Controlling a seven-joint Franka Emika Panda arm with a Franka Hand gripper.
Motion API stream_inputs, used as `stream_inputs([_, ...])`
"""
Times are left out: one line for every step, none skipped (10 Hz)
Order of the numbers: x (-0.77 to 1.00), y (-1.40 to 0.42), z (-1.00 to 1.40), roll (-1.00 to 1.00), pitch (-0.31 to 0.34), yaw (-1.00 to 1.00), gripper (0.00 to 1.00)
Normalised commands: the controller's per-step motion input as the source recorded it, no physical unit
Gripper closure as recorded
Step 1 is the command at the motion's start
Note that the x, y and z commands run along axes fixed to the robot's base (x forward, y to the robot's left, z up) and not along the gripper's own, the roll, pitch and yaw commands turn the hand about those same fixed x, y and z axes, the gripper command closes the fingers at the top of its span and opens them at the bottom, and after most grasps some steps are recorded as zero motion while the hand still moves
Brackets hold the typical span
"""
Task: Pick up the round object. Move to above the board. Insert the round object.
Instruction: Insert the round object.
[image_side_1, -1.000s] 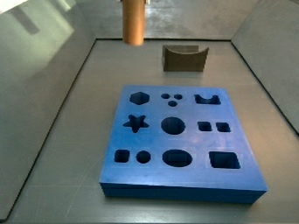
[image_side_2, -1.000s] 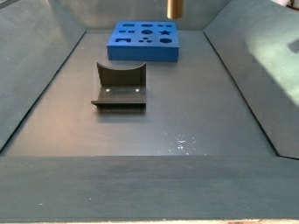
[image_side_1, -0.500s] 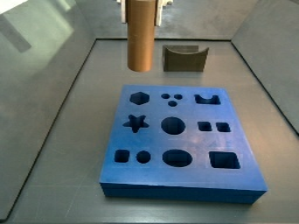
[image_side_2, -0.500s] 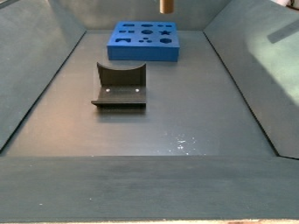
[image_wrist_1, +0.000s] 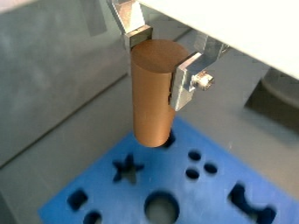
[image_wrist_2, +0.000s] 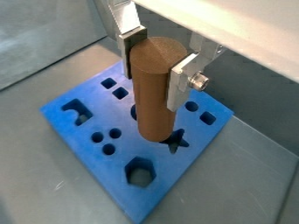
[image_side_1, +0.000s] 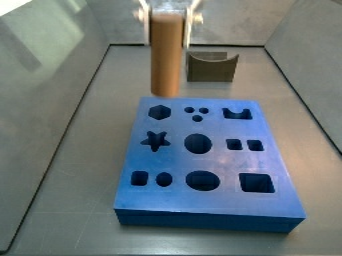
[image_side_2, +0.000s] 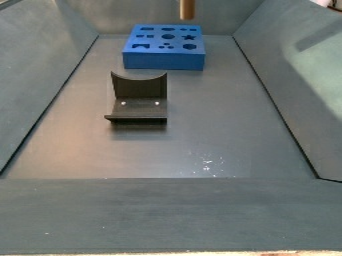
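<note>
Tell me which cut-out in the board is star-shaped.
The star cut-out on the blue board: the only pointed one, just below the hexagon. The gripper holds the peg above.

Open air separates the held peg (image_side_1: 166, 50) from the board (image_side_1: 207, 205) under the hand (image_side_1: 168, 8).

A robot test cell: bare grey walled worktop (image_side_2: 174, 150), the dark L-shaped fixture (image_side_2: 136, 98), gripper (image_side_1: 168, 12) hanging overhead.

The round object (image_wrist_1: 155, 92), a plain orange-brown cylinder, hangs upright, clamped between the jaws of the gripper (image_wrist_1: 162, 59) above the board (image_wrist_2: 100, 122), a flat blue slab with dark shaped cut-outs lying on the surface.
</note>
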Motion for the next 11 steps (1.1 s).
stream_inputs([0.56,-0.55,-0.29,0.69,-0.100,0.00,1.00])
stream_inputs([0.49,-0.51,-0.17,1.00,-0.103,0.07,1.00])
stream_inputs([0.43,-0.47,-0.12,1.00,-0.043,0.06,1.00])
stream_inputs([0.40,-0.43,-0.33,0.68,-0.014,0.00,1.00])
stream_inputs([0.39,-0.33,-0.42,0.35,0.000,0.00,1.00])
stream_inputs([0.42,-0.38,-0.54,0.35,0.000,0.00,1.00])
stream_inputs([0.46,-0.34,-0.48,0.30,0.000,-0.01,1.00])
stream_inputs([0.52,-0.22,-0.22,0.21,0.111,-0.06,1.00])
stream_inputs([0.51,-0.18,-0.16,0.11,0.094,-0.07,1.00])
stream_inputs([0.45,-0.13,-0.15,0.15,0.131,-0.05,1.00])
stream_inputs([0.36,-0.08,-0.14,0.13,0.137,-0.02,1.00])
